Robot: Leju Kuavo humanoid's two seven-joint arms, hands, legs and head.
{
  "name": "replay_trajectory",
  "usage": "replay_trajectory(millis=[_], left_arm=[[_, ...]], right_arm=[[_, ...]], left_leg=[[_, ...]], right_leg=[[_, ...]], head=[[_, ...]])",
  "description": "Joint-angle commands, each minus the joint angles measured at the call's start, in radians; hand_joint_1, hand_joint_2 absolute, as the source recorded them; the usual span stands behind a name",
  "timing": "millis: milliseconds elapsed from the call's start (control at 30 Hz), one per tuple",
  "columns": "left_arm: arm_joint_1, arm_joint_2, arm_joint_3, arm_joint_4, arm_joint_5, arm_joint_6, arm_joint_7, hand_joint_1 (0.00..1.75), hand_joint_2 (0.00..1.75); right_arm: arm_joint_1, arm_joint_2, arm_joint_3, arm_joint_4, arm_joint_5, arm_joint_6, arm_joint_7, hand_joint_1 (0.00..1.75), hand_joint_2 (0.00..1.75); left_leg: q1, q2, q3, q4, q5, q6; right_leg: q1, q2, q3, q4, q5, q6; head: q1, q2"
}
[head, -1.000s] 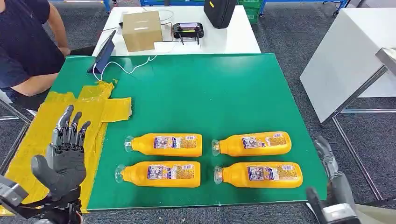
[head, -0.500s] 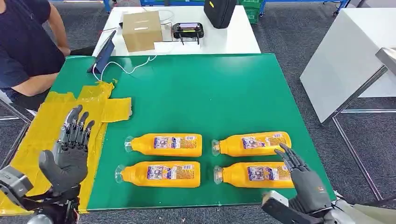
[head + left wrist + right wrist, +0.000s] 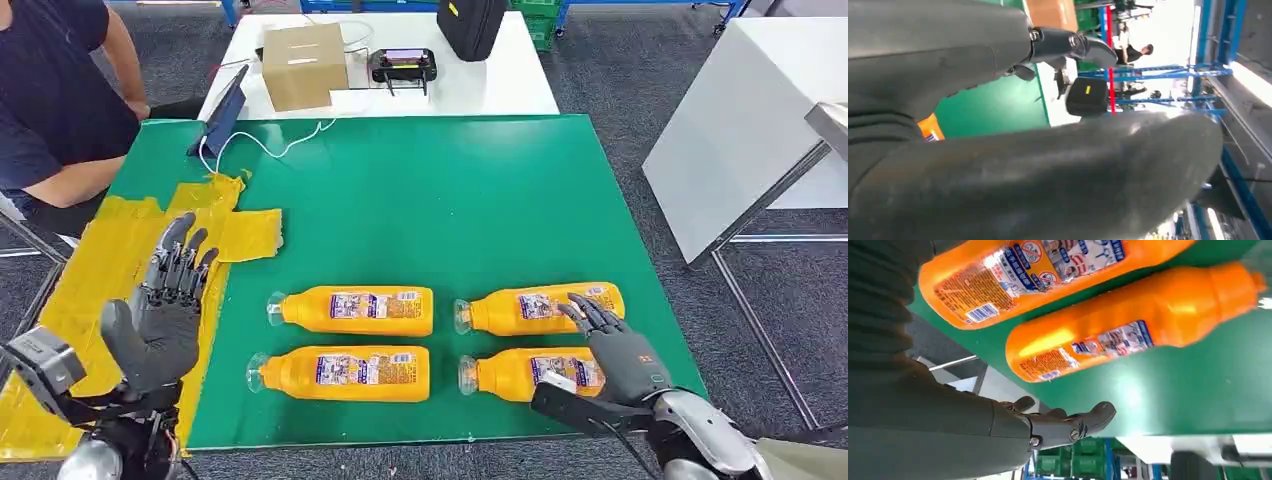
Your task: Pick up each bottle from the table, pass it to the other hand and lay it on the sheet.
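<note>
Here the green table (image 3: 480,200) carries everything, with the yellow sheet (image 3: 110,270) along its left edge and four orange bottles lying on their sides in two rows near the front. None lies on the sheet, so I judge this the first pick, at the reach stage.

The right hand (image 3: 612,350) hovers over the right pair, fingers (image 3: 590,312) spread and holding nothing. It hangs above the near right bottle (image 3: 520,372), covering that bottle's far end, and its fingertips reach toward the far right bottle (image 3: 540,308); in the right wrist view both bottles lie clear of the palm. Whether the hand touches either bottle I cannot tell.

The left hand (image 3: 160,320) is raised over the sheet, fingertips tilted upward, fingers apart and empty, seemingly waiting for the handover.

The next move calls for lowering the right hand and wrapping its fingers around one bottle's body.
</note>
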Motion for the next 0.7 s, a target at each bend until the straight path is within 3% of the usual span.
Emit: replay_trajectory(millis=[33, 267, 633, 700], left_arm=[[-0.046, -0.018, -0.035, 0.044, -0.002, 0.016, 0.014, 0.0, 0.0], [-0.055, -0.018, -0.035, 0.056, 0.007, 0.018, 0.018, 0.0, 0.0], [-0.077, -0.021, -0.045, 0.097, 0.021, 0.031, 0.023, 0.0, 0.0], [-0.138, -0.054, -0.068, 0.075, 0.047, 0.047, 0.081, 0.0, 0.0]], right_arm=[[-0.038, -0.014, 0.064, 0.184, -0.001, 0.016, -0.013, 0.0, 1.75], [-0.025, -0.043, 0.091, 0.199, -0.001, 0.017, -0.015, 0.0, 1.75], [0.027, -0.152, 0.169, 0.237, 0.012, -0.009, 0.0, 0.0, 1.75], [-0.013, -0.177, 0.225, 0.254, 0.078, 0.029, 0.026, 0.0, 1.75]], left_leg=[[0.002, -0.002, 0.003, -0.001, 0.0, -0.001], [0.001, -0.001, 0.002, -0.001, 0.0, -0.001], [0.001, -0.003, 0.002, -0.001, 0.0, -0.001], [0.001, -0.004, 0.002, -0.001, 0.0, -0.001]], right_leg=[[0.001, 0.003, 0.004, -0.002, 0.0, -0.002], [0.001, 0.003, 0.002, -0.002, 0.0, -0.001], [0.001, 0.001, 0.003, -0.002, 0.0, -0.002], [0.001, 0.001, 0.004, -0.002, 0.0, -0.002]], head=[[0.0, 0.0], [0.0, 0.0], [0.0, 0.0], [0.0, 0.0]])
